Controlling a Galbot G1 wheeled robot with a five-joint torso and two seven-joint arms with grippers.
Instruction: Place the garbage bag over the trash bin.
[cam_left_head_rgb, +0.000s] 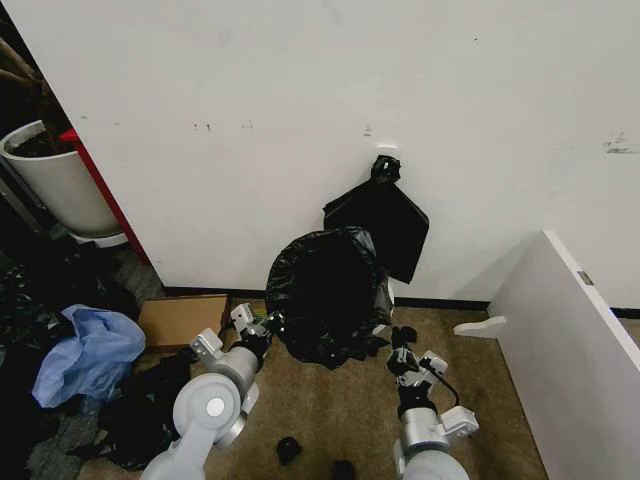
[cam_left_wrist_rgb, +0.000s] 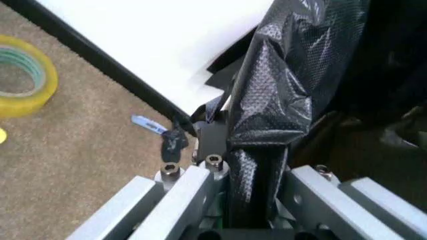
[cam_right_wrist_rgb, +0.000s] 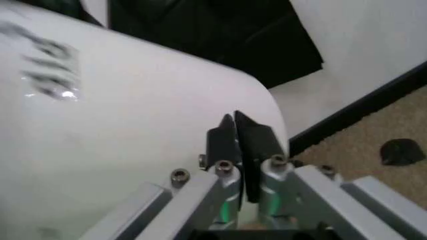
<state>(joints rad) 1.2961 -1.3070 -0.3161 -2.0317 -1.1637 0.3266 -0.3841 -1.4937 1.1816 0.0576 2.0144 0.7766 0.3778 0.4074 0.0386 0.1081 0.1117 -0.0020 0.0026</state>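
Garbage bag (cam_left_head_rgb: 328, 295) draped over the trash bin (cam_right_wrist_rgb: 133, 125), against the white wall (cam_left_head_rgb: 300, 80) on brown carpet (cam_left_head_rgb: 330, 420). Left gripper (cam_left_wrist_rgb: 257, 200) clamped on bag plastic at the rim — right gripper (cam_right_wrist_rgb: 241, 145) pinched closed beside the bin's white side. Flat black bag (cam_left_head_rgb: 385, 220) hanging behind; cardboard (cam_left_head_rgb: 180, 318), blue plastic (cam_left_head_rgb: 90, 350) left.

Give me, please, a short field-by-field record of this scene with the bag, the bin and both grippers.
garbage bag: black, crinkled, draped over the bin
trash bin: white wall bare on the right gripper's side
left gripper: at the bag's left edge, shut on a fold of it
right gripper: beside the bin's lower right, shut, holding nothing
knotted black bag: flat, hanging on the wall behind the bin
tape roll: yellow, on the carpet
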